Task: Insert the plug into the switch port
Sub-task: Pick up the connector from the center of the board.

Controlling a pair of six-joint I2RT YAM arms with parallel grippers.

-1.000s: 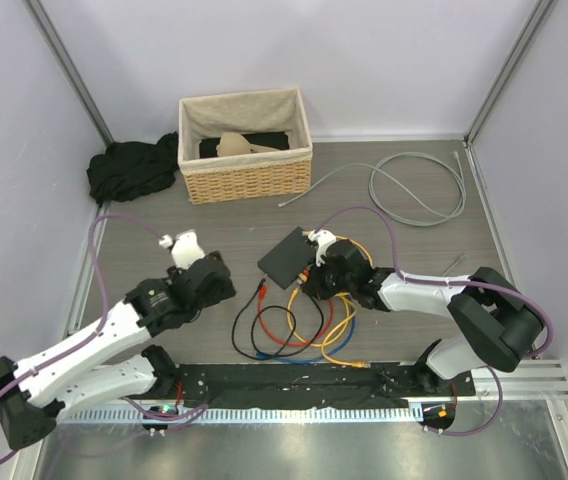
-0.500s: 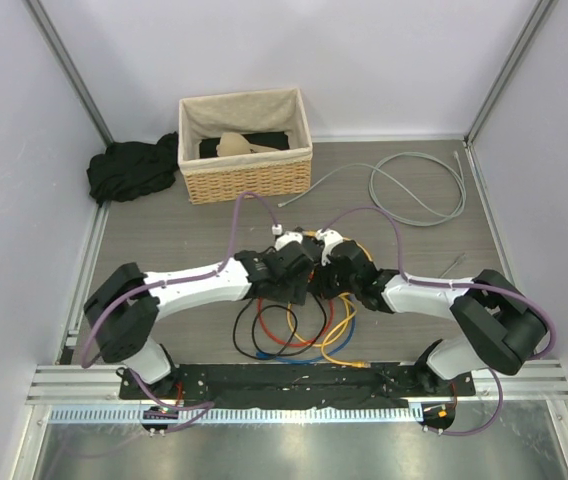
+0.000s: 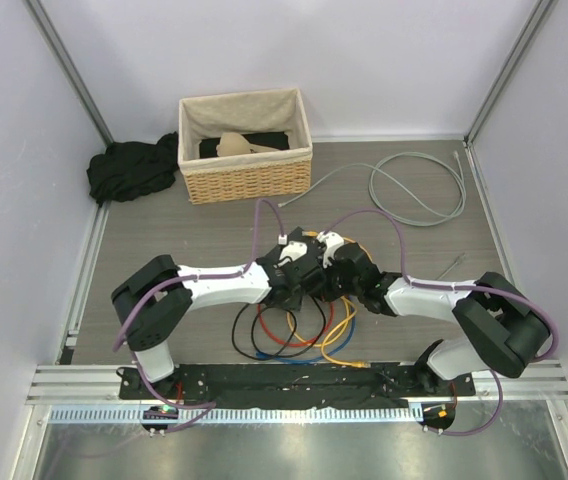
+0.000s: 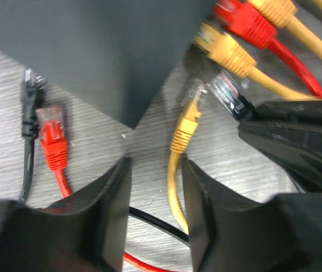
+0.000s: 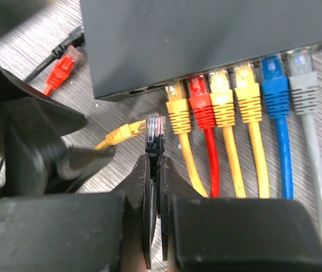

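The left arm has swung in from the left side of the table (image 3: 164, 230) to the middle. Its left gripper (image 3: 299, 268) now sits right against the right gripper (image 3: 334, 268), over the spot where the switch (image 5: 206, 39) lay in plain sight a second ago. From above, the switch is now almost wholly covered by the two. The right arm has hardly shifted.

The right gripper is pinched tight on the plug (image 5: 155, 133), a black one with a clear tip. The tip points at the socket edge of the switch but stops just short of it, not in any socket. It is just beside the end of a row of cables (image 5: 223, 102) already plugged in: yellow, red, yellow, yellow, blue, grey.

The fingers (image 4: 110, 215) of the left gripper stand partly apart, holding nothing. The cable of a loose yellow plug (image 4: 186, 122) runs up through the gap between them, close to one finger. That yellow plug lies on the table just beside the held plug. By the corner of the switch lie a loose red plug (image 4: 52, 139) and a loose black plug (image 4: 32, 96).

At the back of the table stand a basket (image 3: 246, 140), a black cloth (image 3: 129, 168) and a coil of grey cable (image 3: 414, 190)
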